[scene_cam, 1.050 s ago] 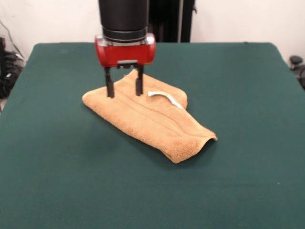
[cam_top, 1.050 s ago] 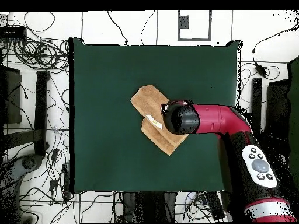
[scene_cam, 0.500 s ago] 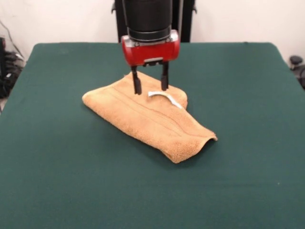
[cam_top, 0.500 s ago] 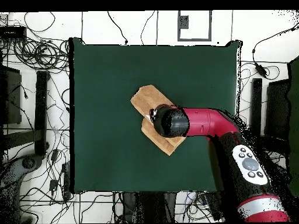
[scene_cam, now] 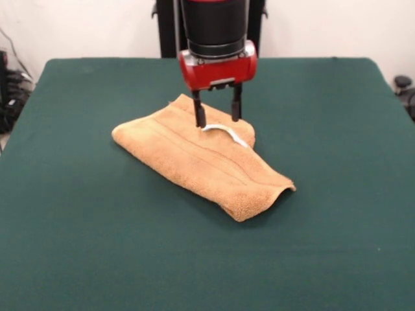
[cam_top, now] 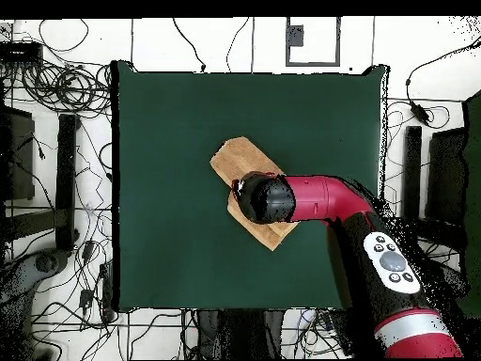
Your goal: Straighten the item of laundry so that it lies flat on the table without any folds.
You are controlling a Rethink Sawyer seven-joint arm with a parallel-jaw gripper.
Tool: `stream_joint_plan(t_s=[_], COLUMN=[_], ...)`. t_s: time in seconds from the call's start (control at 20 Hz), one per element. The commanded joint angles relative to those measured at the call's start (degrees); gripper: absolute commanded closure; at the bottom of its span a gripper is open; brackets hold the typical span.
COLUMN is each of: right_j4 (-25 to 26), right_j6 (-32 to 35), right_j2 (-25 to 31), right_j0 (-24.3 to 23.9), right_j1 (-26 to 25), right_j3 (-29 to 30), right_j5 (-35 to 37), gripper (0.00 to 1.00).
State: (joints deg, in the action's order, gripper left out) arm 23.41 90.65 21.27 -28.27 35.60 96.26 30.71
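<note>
Front view: the tan-orange hand towel (scene_cam: 201, 159) was found folded over near the middle of the green desk (scene_cam: 78, 246), lying diagonally with a raised fold at its near end. The claw (scene_cam: 217, 116) was held open over the towel's far edge, its two fingers set apart just behind the white tag (scene_cam: 224, 133). Overhead, the arm (cam_top: 319, 199) was seen covering part of the towel (cam_top: 235, 158)

My front camera sits low across the table (scene_cam: 78, 246), facing the arm (scene_cam: 214, 26) — fairly close. My overhead one looks straight down (much farther) — both share the towel (scene_cam: 194, 159) (cam_top: 237, 155).
</note>
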Motion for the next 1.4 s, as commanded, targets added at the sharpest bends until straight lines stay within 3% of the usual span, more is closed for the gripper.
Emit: stream_joint_plan(t_s=[0.05, 0.45, 0.8, 1.05, 1.4], right_j4=[-1.5, 1.6, 2.3, 1.5, 0.1], right_j6=[2.3, 8.0, 10.0, 9.4, 5.6], right_j2=[4.2, -2.2, -5.9, -7.1, -4.9], right_j0=[2.8, 8.5, 10.9, 11.0, 8.1], right_j1=[-5.7, -10.6, -13.1, -12.6, -9.4], right_j3=[1.7, -3.7, -5.0, -3.7, -1.2], right_j5=[1.4, -3.3, -7.1, -9.3, -6.8], gripper=[0.00, 0.00, 0.00, 0.00, 0.00])
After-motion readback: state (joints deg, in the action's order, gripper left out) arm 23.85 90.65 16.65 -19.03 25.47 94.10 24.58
